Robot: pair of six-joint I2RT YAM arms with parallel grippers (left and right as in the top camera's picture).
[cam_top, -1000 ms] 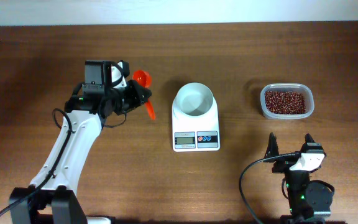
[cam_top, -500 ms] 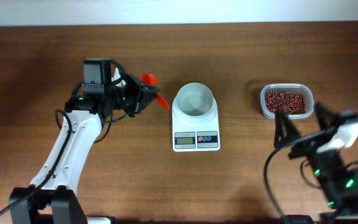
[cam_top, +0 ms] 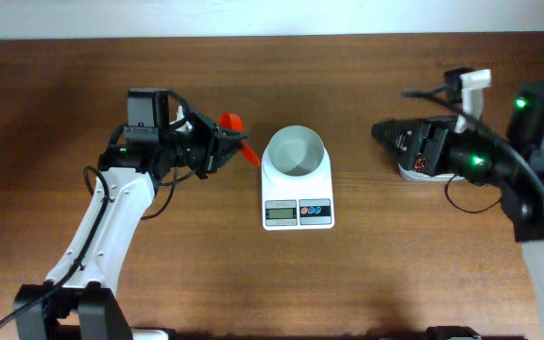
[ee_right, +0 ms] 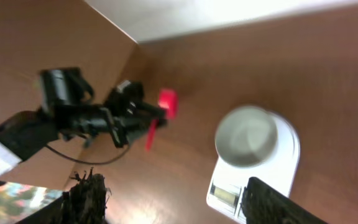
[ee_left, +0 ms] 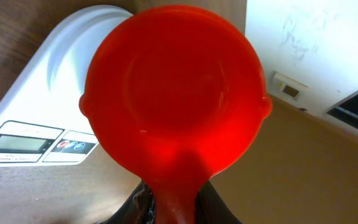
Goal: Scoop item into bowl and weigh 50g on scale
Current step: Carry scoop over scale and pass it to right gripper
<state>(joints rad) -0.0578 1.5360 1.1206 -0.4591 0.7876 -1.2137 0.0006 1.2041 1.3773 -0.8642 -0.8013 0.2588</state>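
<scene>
1. Overhead, the scale (cam_top: 297, 213) sits mid-table (cam_top: 159, 283) with the bowl (cam_top: 296, 153) on its platform. The bowl's inside shows plain white-grey.
2. The left gripper (cam_top: 217, 146) is clamped on the handle of an orange-red scoop (cam_top: 231, 124). The scoop's head hangs just left of the bowl and does not touch it.
3. In the left wrist view the scoop's round cup fills most of the frame. It hides much of the scale, leaving only the display corner and a white edge visible.
4. The right gripper (cam_top: 382, 135) points left, between the bowl and the clear tub (cam_top: 410, 174). In the right wrist view its fingers (ee_right: 89, 193) are partly open, with the scale, the bowl and the left arm with the scoop in view between them.
5. The right arm (cam_top: 499, 165) lies across the tub and blocks nearly all of it. The beans (cam_top: 421, 162) are inside the tub, and only a red-brown sliver shows beneath the arm.
6. Half a second earlier the right gripper hung below the tub, near the table's front right, and the tub was in full view. The arm now reaches in from the right edge, over the tub.
7. The left arm and scoop have barely shifted in that half second. The scale, bowl and tub are where they were.
</scene>
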